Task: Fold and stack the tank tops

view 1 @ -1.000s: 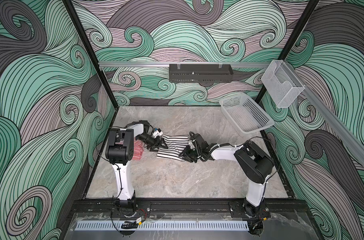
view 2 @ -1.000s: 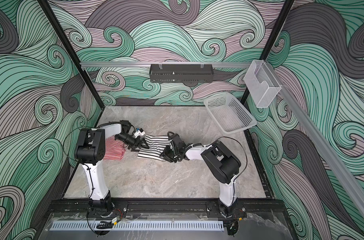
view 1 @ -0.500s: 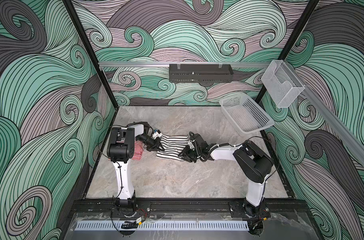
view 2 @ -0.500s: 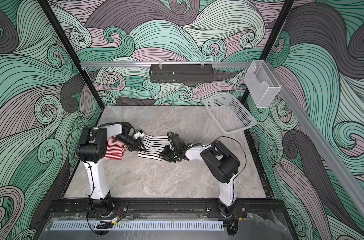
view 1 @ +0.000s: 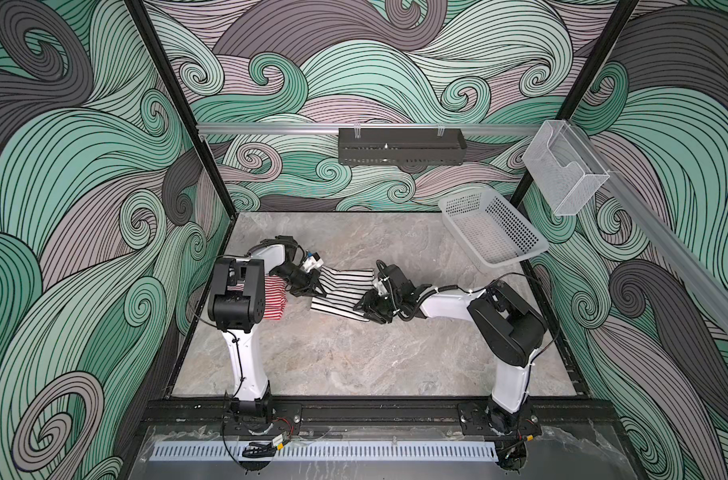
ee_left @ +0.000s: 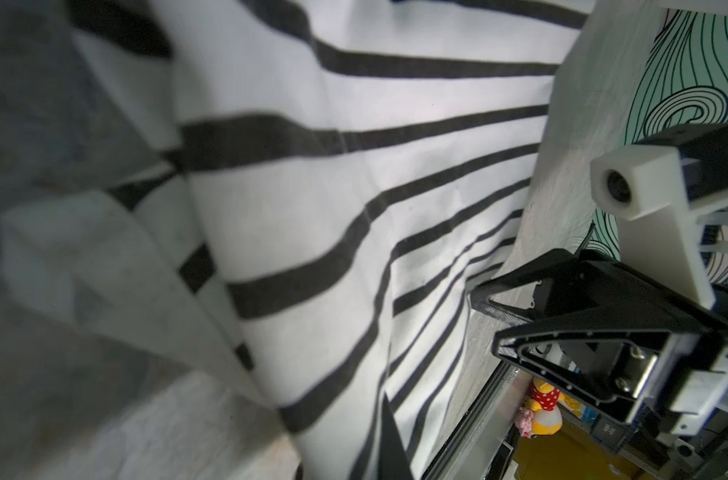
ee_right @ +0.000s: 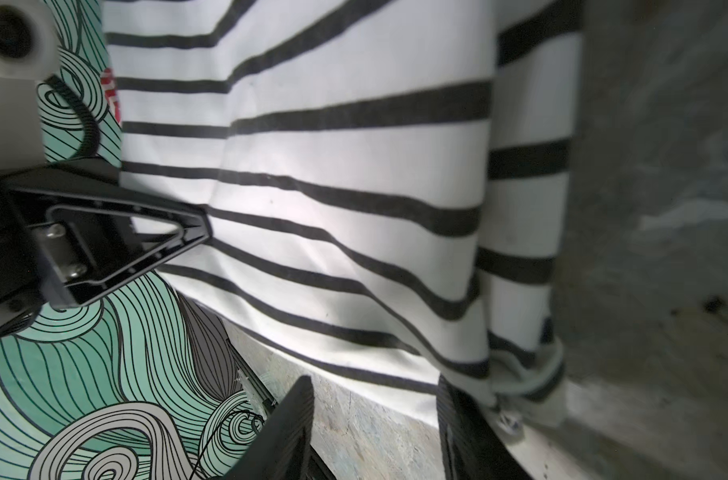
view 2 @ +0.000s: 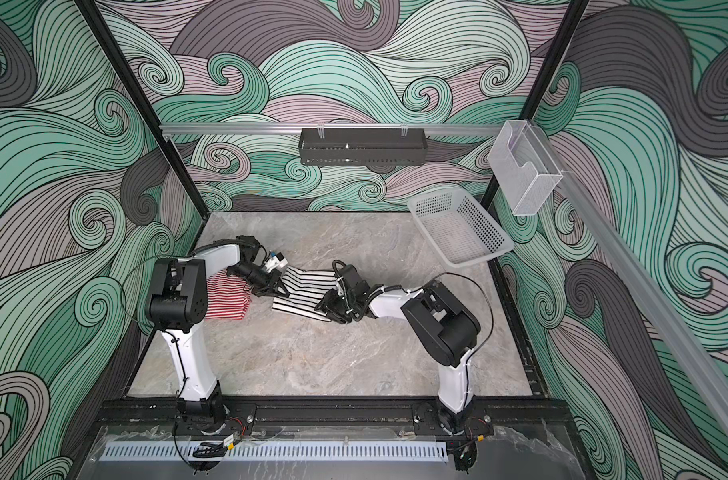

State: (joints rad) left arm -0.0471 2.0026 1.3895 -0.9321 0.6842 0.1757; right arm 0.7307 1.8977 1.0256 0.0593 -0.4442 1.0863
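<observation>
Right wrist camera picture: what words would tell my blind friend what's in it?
A white tank top with black stripes fills most of the picture, lying on a grey marbled table. The right end effector is open at its near edge, and the left end effector meets its far edge.

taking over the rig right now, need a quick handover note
Grippers: the left gripper is shut, apparently pinching the left edge of the black-striped top. The right gripper is at that top's right edge with its jaws apart, not gripping.
Things: the black-striped top lies on the table between the two grippers. The red-striped top is just left of it, partly hidden by the left arm.
Done: the red-striped top looks folded.
Left: finish folding the black-striped top, then stack the two.
</observation>
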